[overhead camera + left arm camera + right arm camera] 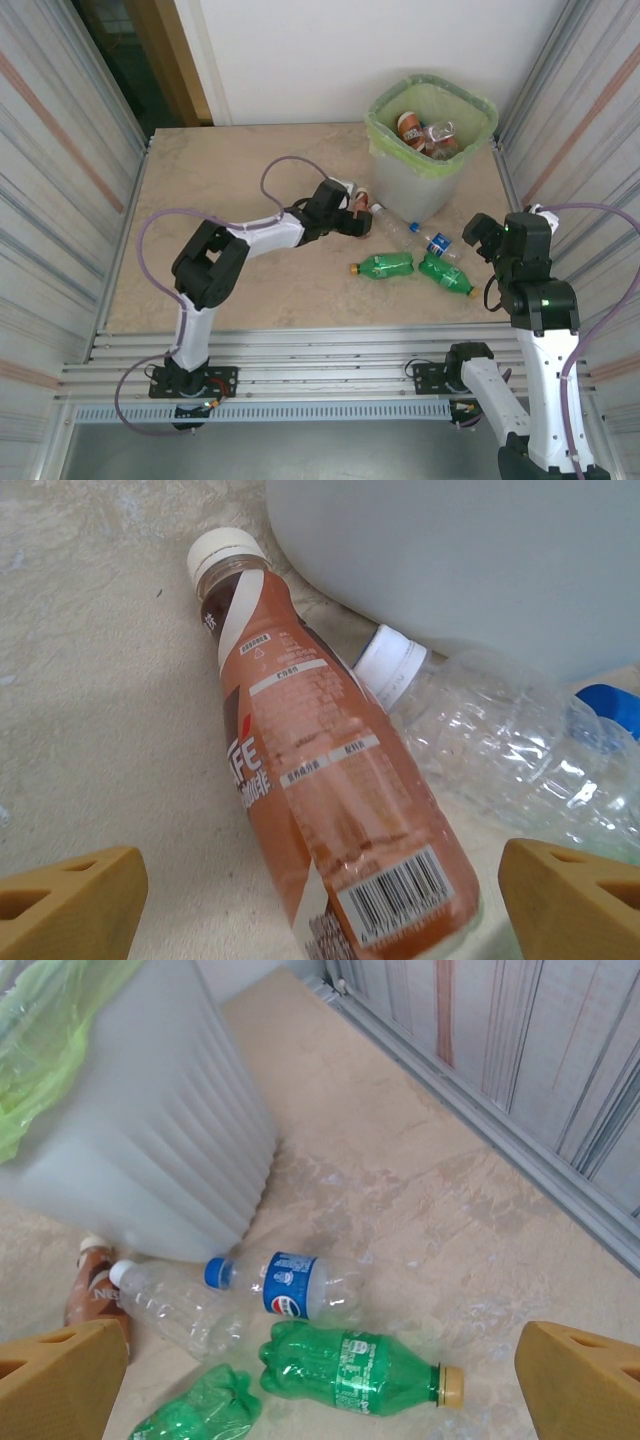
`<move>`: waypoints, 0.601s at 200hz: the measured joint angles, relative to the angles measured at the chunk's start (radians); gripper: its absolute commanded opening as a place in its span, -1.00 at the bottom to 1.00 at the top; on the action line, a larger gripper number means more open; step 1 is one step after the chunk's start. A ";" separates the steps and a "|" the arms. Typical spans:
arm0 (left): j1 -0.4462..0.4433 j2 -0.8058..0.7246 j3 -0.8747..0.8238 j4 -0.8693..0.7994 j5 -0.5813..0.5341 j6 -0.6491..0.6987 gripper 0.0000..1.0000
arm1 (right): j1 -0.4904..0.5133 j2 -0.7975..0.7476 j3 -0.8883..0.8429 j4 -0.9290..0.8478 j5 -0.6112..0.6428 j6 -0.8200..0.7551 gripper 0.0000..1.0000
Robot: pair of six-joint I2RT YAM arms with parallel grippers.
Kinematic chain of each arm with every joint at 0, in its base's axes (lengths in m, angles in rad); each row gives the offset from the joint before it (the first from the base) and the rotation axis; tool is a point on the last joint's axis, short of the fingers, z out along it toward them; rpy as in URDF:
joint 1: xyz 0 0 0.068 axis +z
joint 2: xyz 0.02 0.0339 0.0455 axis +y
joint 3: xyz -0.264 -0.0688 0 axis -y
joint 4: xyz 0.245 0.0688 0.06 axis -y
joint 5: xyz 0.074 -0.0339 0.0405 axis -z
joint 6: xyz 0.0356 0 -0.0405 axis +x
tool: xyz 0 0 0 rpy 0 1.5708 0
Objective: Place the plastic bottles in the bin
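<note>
Right end effector [320,1360]: wide open, holding nothing.
Green bottles [385,265]: two lying on the table [250,290], near right.
Clear bottles [300,1285]: two lying just in front of the bin [150,1140]; right wrist view shows one blue cap, one white.
Left end effector [320,900]: wide open, one finger each side of the brown bottle [300,740], not touching; left wrist view shows its barcode.
Bin: far right; top view shows more bottles [425,135] inside.

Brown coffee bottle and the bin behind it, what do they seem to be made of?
Brown coffee bottle: probably plastic under a glossy printed sleeve, going by the highlights. Bin: apparently translucent plastic, matte grey-white, with moulded vertical ribs; its liner looks like thin crinkled green film.
</note>
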 measured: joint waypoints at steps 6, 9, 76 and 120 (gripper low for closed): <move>0.000 0.012 0.014 -0.007 0.000 0.002 0.82 | 0.000 0.001 -0.001 0.000 -0.001 0.000 0.95; 0.000 0.016 0.021 -0.010 0.000 0.003 0.82 | 0.000 0.002 -0.001 0.000 -0.002 0.000 0.95; 0.000 0.128 0.124 -0.072 -0.007 0.016 0.76 | 0.000 0.016 -0.003 0.001 -0.006 0.000 0.95; 0.000 0.142 0.135 -0.101 -0.011 0.021 0.65 | 0.000 0.026 -0.003 0.002 -0.011 0.001 0.95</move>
